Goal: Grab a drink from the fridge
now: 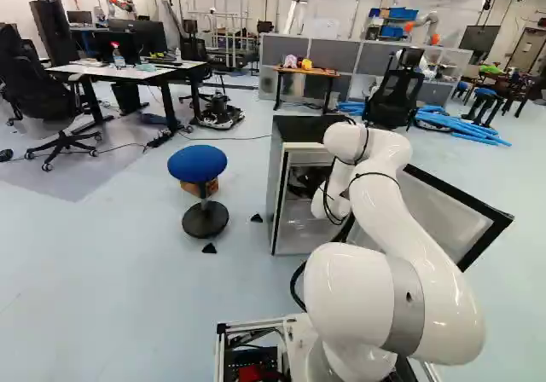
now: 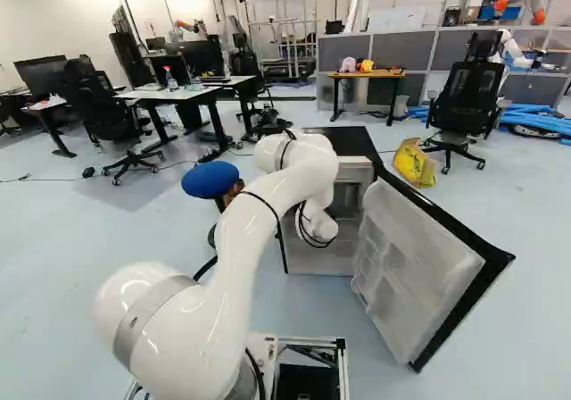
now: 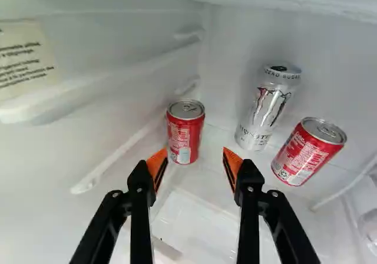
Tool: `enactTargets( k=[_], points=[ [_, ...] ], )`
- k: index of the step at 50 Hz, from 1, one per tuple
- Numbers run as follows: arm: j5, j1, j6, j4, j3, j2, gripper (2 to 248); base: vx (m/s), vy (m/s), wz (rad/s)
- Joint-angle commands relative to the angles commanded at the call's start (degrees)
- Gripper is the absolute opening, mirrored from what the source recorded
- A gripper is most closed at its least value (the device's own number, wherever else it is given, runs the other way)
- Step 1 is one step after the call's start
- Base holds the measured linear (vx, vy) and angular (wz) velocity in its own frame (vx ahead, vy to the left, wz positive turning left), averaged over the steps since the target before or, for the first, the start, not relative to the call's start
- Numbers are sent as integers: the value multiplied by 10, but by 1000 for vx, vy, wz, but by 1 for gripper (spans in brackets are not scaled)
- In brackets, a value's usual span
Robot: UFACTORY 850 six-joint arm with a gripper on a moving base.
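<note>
The jaws point(image 3: 194, 159) are wide apart, and nothing is pinched in them. They are inside the fridge point(image 1: 274, 186), and their orange pads point(image 3: 234, 162) face each other. Three drinks are in there, all ahead of the jaws.

One red can point(image 3: 185, 135) is ahead of the gap, closer to the jaw on the side of the wall with the label point(image 3: 23, 60). (It looks very near that jaw's tip, but I can't tell if they touch.) A tall silver can point(image 3: 265, 111) is farther in, out past the other jaw. Next to it is a second red can point(image 3: 307, 152), even more off to that side. A little bit of something see-through point(image 3: 370, 228) peeks out way past that same jaw.

The big white arm point(image 2: 236, 257) bends over and pokes into the fridge, so the base views hide the jaws. The fridge door point(image 2: 415, 266) hangs wide open beside the arm. Outside, well apart from the jaws, a round blue stool point(image 1: 198, 162) and a yellow bag point(image 2: 413, 164) are on the floor point(image 1: 102, 288).
</note>
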Motion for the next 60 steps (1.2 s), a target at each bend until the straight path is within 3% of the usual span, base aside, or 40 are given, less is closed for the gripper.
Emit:
enactTargets(
  k=[60],
  points=[
    [0, 14, 0, 10, -24, -22, 149, 0, 0, 0]
  ],
)
